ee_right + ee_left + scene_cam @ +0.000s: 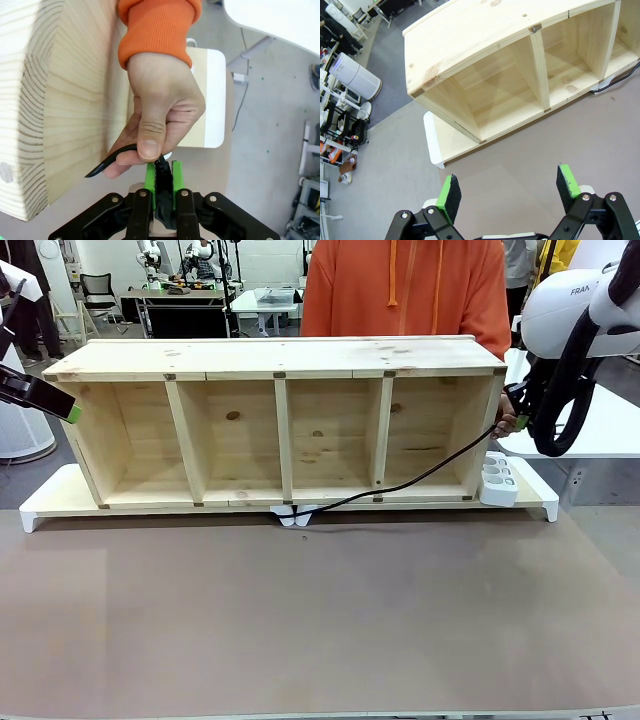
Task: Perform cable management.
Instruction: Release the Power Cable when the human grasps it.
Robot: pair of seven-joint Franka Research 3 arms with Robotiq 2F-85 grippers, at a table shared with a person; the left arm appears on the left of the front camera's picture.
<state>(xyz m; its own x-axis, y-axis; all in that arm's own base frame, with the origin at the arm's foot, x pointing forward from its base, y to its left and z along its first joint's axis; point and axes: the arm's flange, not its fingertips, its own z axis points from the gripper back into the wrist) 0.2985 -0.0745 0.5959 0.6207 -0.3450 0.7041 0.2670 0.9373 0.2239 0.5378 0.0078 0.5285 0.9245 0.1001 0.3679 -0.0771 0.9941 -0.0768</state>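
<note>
Right claw [163, 176] is clamped tight on the black plug end of the cable [420, 476], just below the person's hand [160, 117], which pinches the same cord beside the shelf's [280, 425] end wall. From there the cable runs down across the front of the rightmost compartment to the bench [320, 620] edge. A pull now could drag the cord through those fingers or snag it on the divider. Left claw [507, 192] hangs open and empty near the shelf's other end. Beside the right end sits a white power strip [498, 480], close to the plug's path.
</note>
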